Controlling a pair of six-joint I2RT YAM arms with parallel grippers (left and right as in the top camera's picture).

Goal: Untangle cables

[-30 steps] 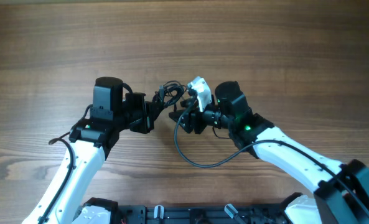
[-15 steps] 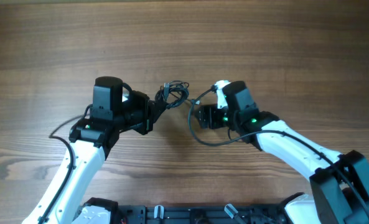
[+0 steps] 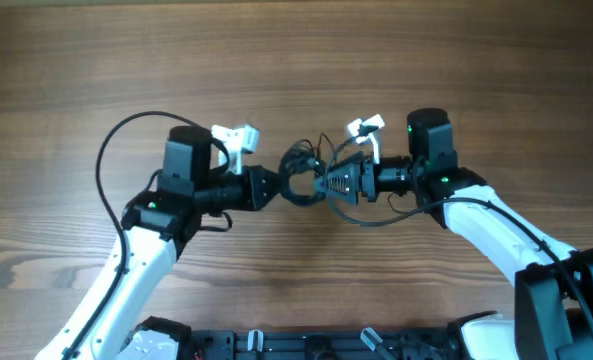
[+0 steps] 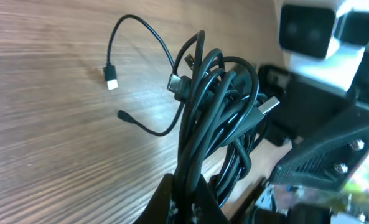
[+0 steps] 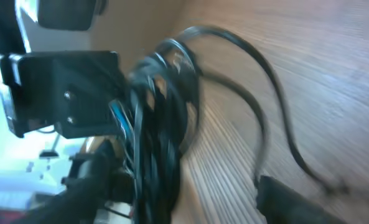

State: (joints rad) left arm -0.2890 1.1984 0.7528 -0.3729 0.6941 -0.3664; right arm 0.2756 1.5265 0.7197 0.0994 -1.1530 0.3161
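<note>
The cables (image 3: 300,178) form a knotted black bundle hanging between my two grippers at mid-table. My left gripper (image 3: 274,187) is shut on the bundle's left side. In the left wrist view its fingers (image 4: 172,208) pinch several strands of the cables (image 4: 216,112). Two loose ends trail over the wood, one with a white plug (image 4: 111,81). My right gripper (image 3: 329,183) faces the bundle from the right. The right wrist view is blurred; the right gripper (image 5: 184,182) has its jaws wide apart, and the cables (image 5: 160,124) lie by one finger with a gap to the other.
The left arm's thick black cable (image 3: 114,150) arcs over the table at far left. The right arm's thick cable (image 3: 376,218) loops just below its gripper. The arm bases (image 3: 276,345) line the near edge. The wooden table (image 3: 296,60) stretches behind.
The right gripper pulled back to the right, then returned to the bundle with its wrist rolled. The left gripper turned and carried the bundle slightly right, still shut on it.
</note>
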